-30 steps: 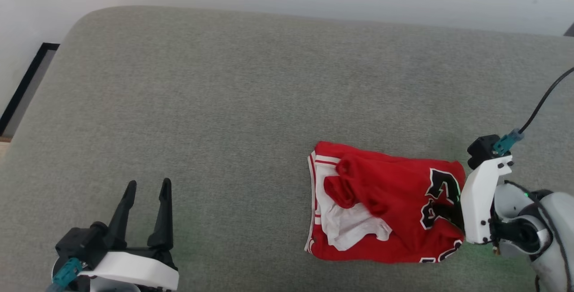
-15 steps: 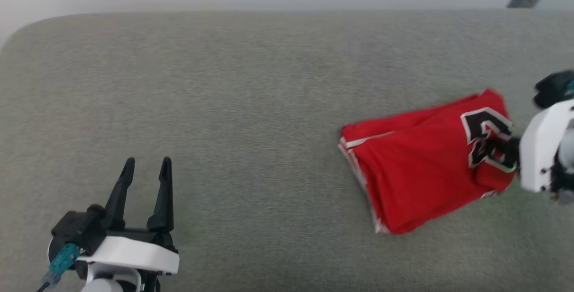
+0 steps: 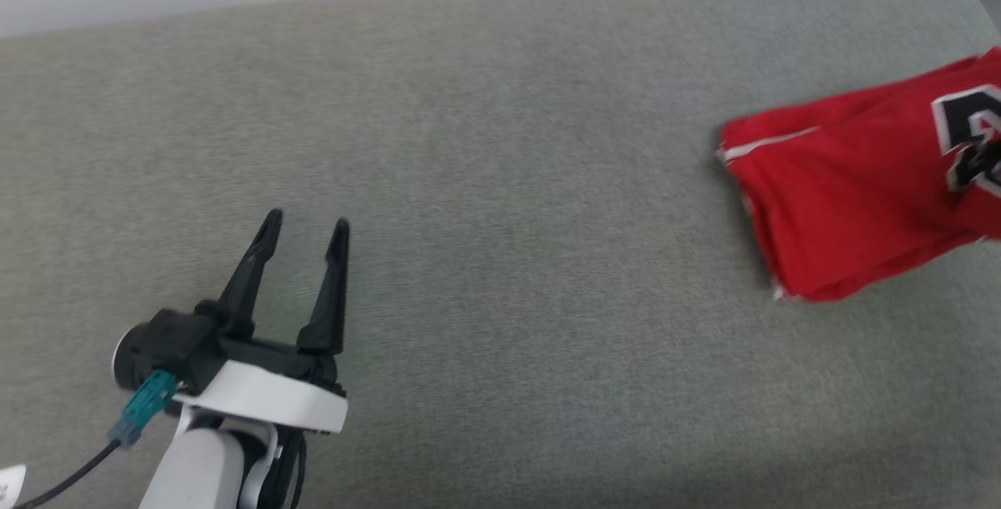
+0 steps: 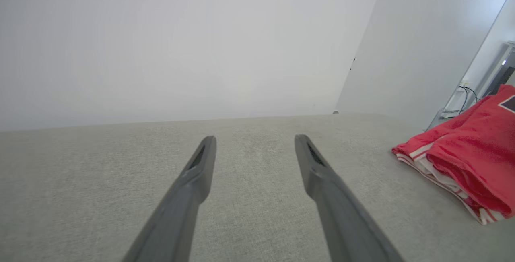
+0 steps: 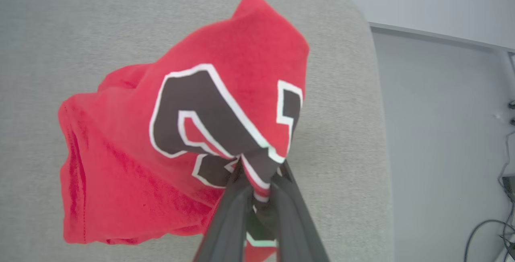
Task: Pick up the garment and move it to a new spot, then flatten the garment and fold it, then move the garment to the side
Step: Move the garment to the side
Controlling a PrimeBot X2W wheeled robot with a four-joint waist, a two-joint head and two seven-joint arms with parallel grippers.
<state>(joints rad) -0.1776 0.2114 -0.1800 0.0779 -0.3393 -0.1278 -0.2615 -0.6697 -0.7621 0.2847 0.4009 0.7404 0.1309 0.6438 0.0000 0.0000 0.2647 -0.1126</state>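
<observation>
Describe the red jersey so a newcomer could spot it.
On the wide grey cushion, look toward its rounded right end. The garment is a bunched red jersey pinched by the right gripper; black white-outlined numerals and striped trim mark it out.

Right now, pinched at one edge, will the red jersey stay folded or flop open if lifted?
Probably floppy: the red jersey bunches and sags around the right gripper pinching one edge. Likely light: a two-finger pinch holds it. It looks loosely folded and may slip apart.
</observation>
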